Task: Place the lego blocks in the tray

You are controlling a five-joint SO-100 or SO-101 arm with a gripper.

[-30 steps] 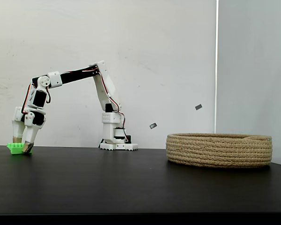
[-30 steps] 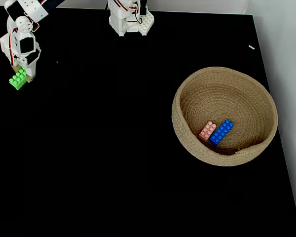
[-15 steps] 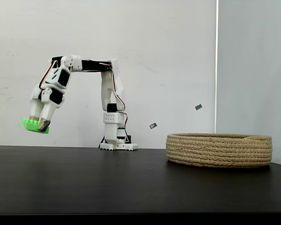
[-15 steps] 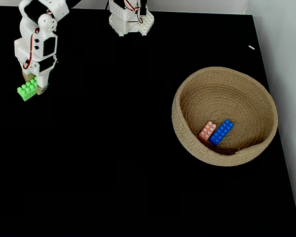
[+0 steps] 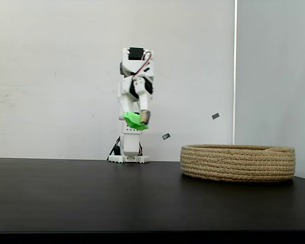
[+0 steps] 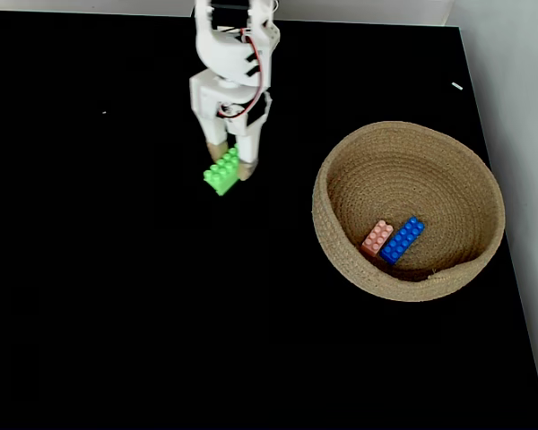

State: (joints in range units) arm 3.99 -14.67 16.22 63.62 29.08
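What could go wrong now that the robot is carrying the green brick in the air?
1. The pincer holds the green brick by one end, high above the table, and the brick looks tilted. It might slip out and bounce away.
2. The basket is off to the right in both fixed views. Letting go too early would drop it short, or it might hit the rim.
3. It could land on the pink brick and blue brick and tumble.
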